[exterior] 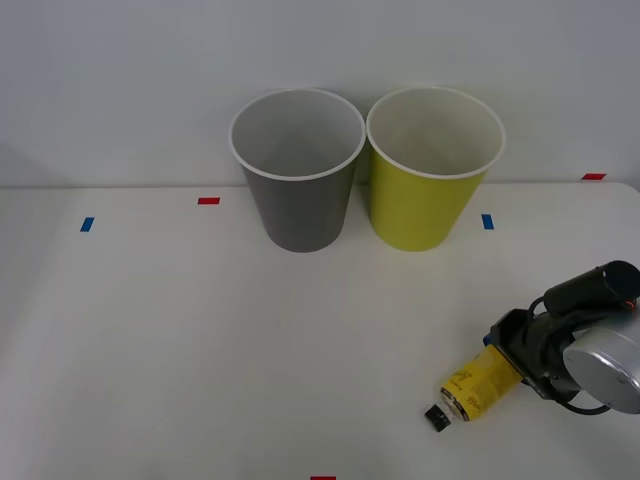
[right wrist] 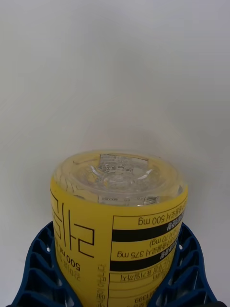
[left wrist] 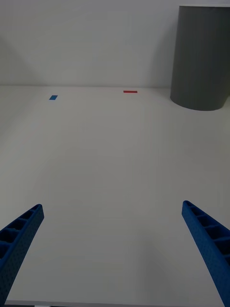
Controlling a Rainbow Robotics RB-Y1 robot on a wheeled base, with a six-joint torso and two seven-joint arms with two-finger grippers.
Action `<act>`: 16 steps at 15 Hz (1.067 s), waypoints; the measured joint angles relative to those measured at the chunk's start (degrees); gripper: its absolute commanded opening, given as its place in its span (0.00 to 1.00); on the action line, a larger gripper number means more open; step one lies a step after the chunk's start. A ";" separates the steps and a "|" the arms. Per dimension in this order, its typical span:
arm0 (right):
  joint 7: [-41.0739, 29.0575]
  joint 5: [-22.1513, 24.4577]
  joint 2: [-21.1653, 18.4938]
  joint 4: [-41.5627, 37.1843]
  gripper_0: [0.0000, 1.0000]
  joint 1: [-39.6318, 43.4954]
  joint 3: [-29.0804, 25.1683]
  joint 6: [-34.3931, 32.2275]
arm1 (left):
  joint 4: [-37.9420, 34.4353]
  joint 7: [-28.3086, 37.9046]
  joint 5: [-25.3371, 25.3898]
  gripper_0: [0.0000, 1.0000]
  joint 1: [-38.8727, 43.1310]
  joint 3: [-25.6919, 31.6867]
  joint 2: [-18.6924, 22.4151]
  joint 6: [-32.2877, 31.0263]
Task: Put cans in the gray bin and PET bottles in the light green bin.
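A small PET bottle [exterior: 478,381] with a yellow label and black cap lies on its side on the white table [exterior: 200,350] at the front right, cap pointing toward the front edge. My right gripper [exterior: 506,347] is shut on its base end. In the right wrist view the blue fingers [right wrist: 38,261] press both sides of the bottle [right wrist: 120,211]. The gray bin [exterior: 298,170] and the light green bin [exterior: 432,168] stand upright side by side at the back, both looking empty. My left gripper [left wrist: 112,254] hangs open over bare table, the gray bin [left wrist: 203,57] beyond it. Cans are out of view.
Small red tape marks [exterior: 208,201] and blue tape marks [exterior: 87,224] dot the tabletop. A white wall rises just behind the bins. Open table stretches between the bottle and the bins.
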 measured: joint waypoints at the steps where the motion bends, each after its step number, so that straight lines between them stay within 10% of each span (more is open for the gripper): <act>1: 3.41 0.73 0.56 -1.45 0.00 1.06 -1.49 0.04 | 0.00 0.00 0.00 1.00 0.00 0.00 0.00 0.00; 16: 65.22 23.02 29.53 -25.88 0.00 13.75 -23.64 -4.60 | 0.00 0.00 0.00 1.00 0.00 0.00 0.00 0.00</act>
